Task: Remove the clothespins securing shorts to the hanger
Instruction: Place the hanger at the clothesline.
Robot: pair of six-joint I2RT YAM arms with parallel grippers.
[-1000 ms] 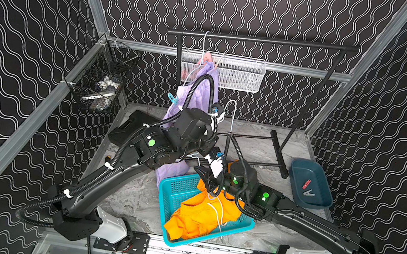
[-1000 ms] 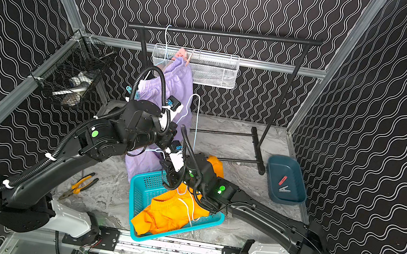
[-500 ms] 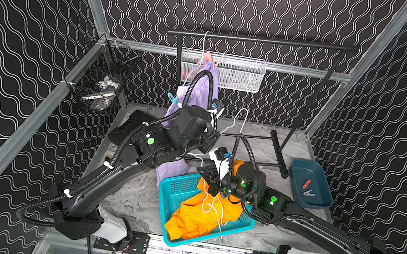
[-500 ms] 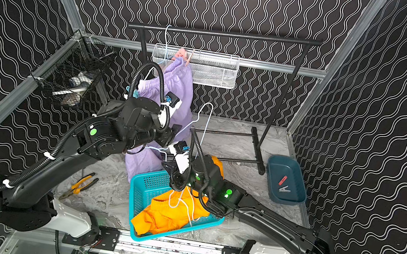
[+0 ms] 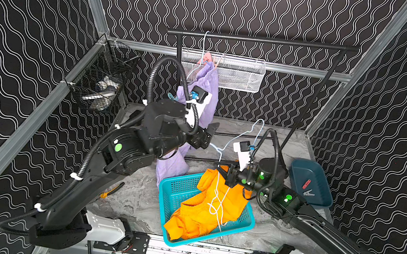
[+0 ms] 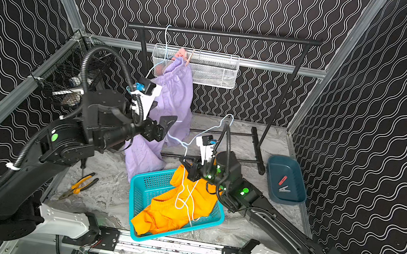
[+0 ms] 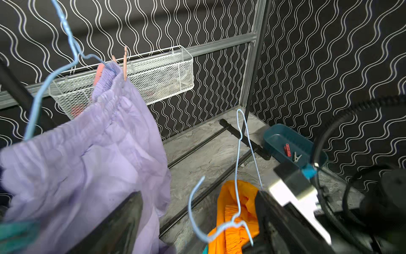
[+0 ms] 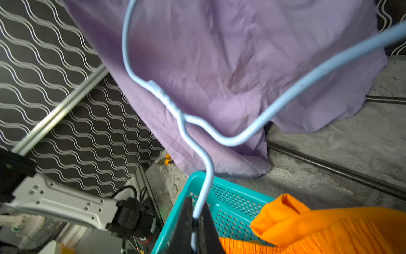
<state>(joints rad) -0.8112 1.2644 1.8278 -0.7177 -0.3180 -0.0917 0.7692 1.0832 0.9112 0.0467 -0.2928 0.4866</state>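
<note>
Got the right jaws pinched shut on a bare blue hanger (image 8: 184, 117) over the basket (image 5: 172, 192) holding orange shorts (image 5: 199, 215). Got the left jaws gaping, gripping nothing, beside lilac shorts (image 6: 174, 95) hanging pegged off the rail (image 5: 266, 40). Spotting two clothespins (image 5: 306, 184) in the tray (image 5: 301, 168).

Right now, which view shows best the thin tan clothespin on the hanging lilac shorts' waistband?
The left wrist view: the thin tan clothespin stands near and sharp. In both top views it is tiny; the right wrist view misses it.

Loose shorts (image 5: 200, 210) in basket (image 5: 177, 188); hung shorts (image 5: 211, 106) behind, on rail (image 5: 266, 39); tray (image 5: 300, 170) holding clothespins (image 5: 306, 185) right of basket.
</note>
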